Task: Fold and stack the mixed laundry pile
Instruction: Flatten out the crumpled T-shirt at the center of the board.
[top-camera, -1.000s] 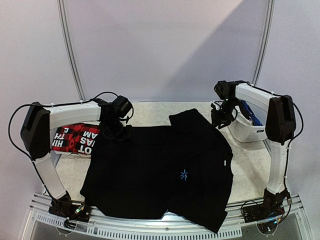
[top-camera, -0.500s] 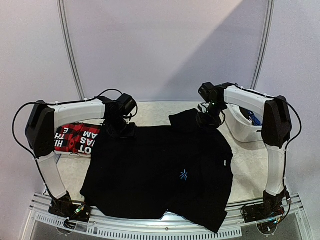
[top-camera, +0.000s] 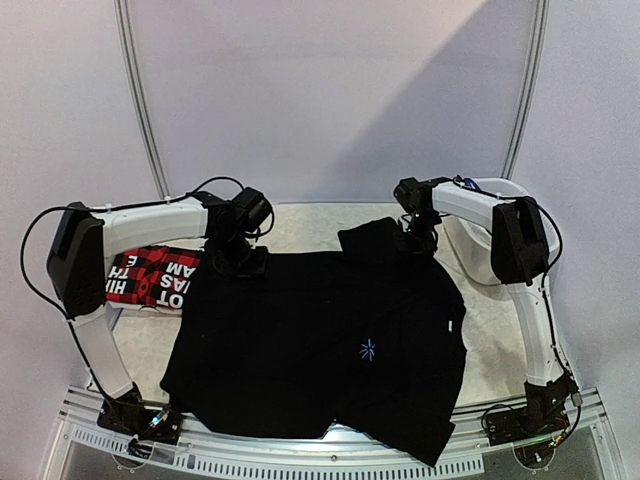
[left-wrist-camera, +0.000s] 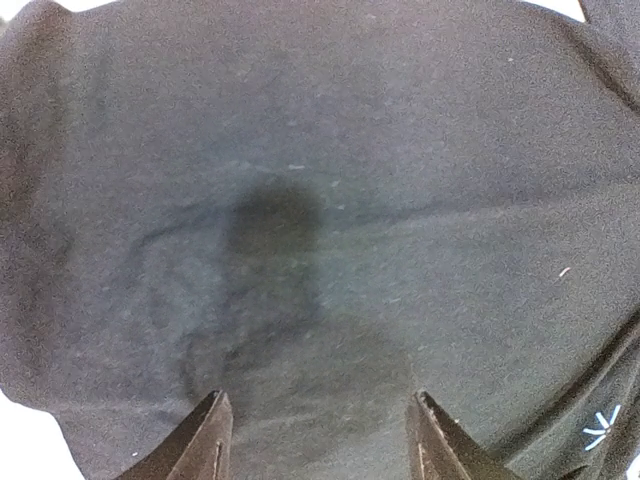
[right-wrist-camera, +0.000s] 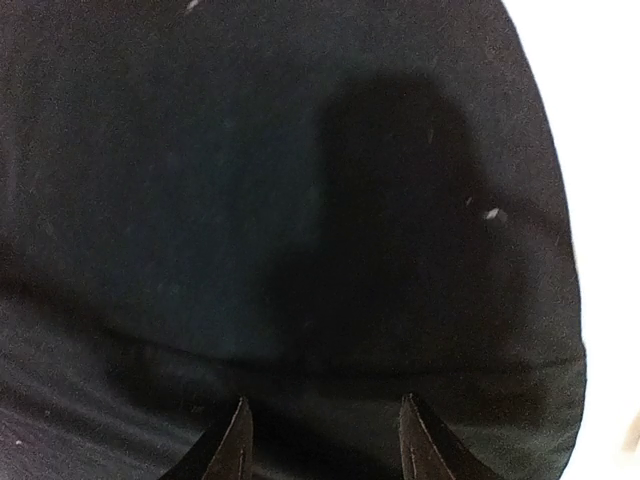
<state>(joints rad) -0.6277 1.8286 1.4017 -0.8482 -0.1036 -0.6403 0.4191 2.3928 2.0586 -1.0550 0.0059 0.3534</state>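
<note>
The left end effector (left-wrist-camera: 320, 440) hung part-open and empty over the black shirt (top-camera: 330, 330) at its ten o'clock corner; the right end effector (right-wrist-camera: 322, 440), likewise parted and empty, hung at one o'clock.

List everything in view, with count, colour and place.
shirt: one, black, spread across the table's middle
plaid garment: one, red-black with white lettering, left of the shirt
basket: one, white, far right, partly behind the right arm
table: one, pale, under everything
left arm: one, white and black, left side
right arm: one, white and black, right side
left end effector: one, black, open over the shirt
right end effector: one, black, open over the shirt
</note>
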